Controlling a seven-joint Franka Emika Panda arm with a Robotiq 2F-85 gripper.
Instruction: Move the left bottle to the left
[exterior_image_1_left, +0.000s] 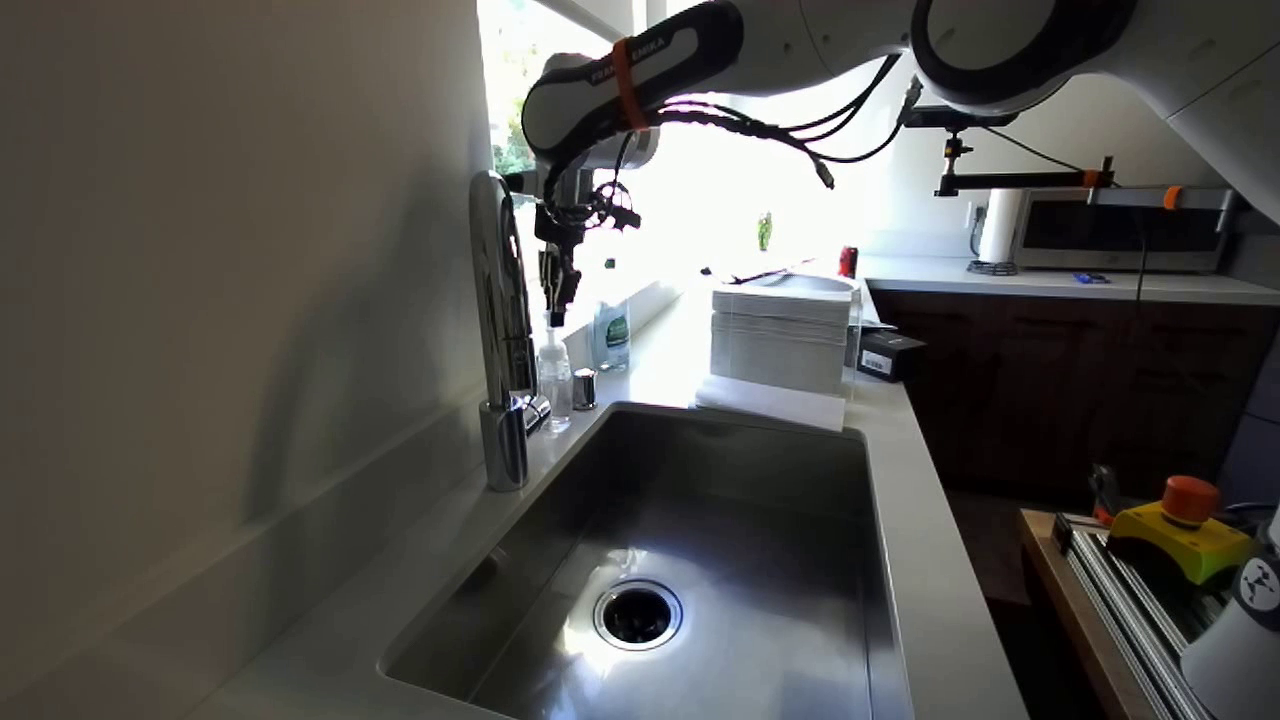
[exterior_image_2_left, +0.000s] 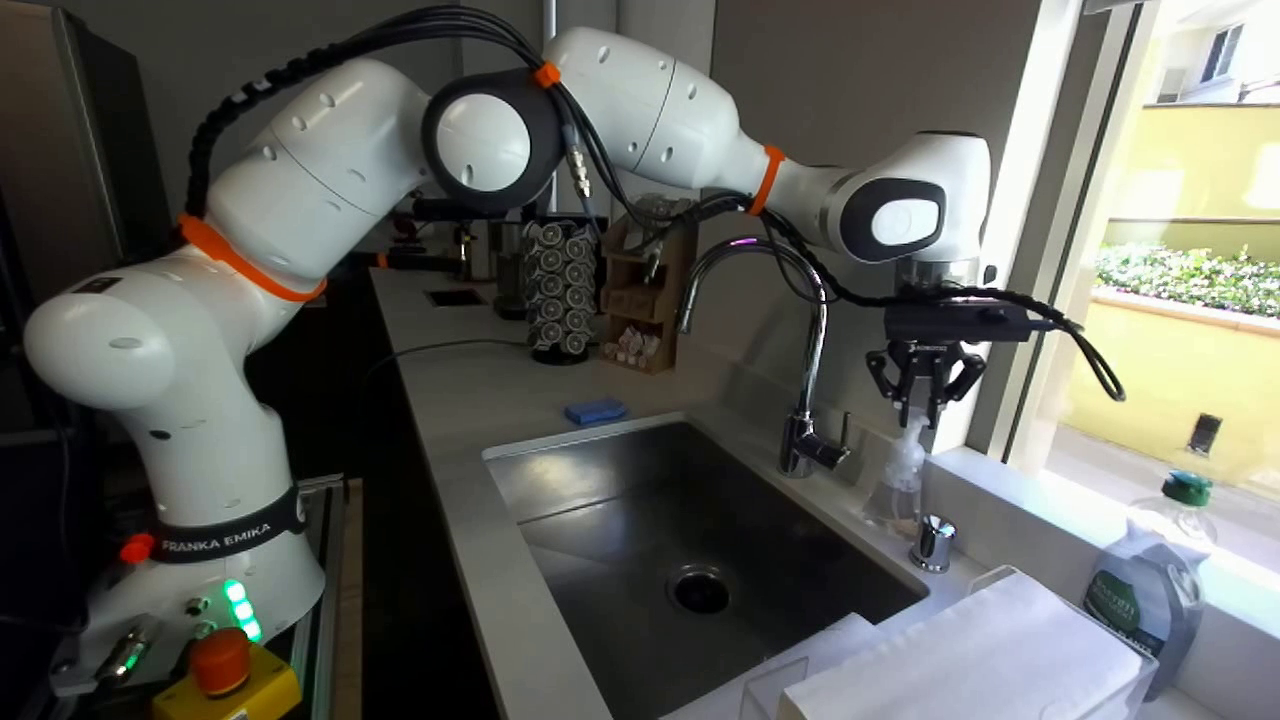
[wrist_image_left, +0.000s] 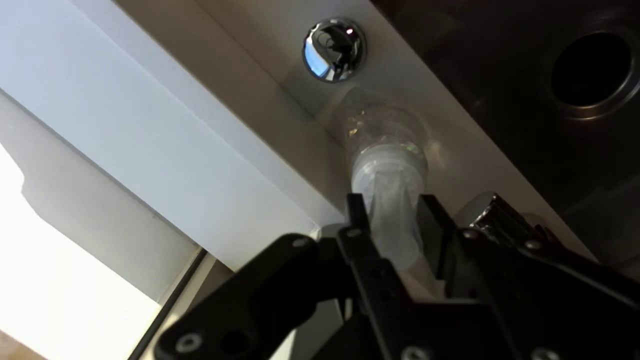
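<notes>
At pump bottle (exterior_image_2_left: 899, 480), end effector (wrist_image_left: 392, 204) closed on it; plainest in wrist view.

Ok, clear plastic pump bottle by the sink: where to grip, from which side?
Likely the whitish plastic pump head, from straight above: the clear plastic bottle stands upright and narrows toward its top, which is now held within the black tool; the shiny metal tap crowds one side.
</notes>
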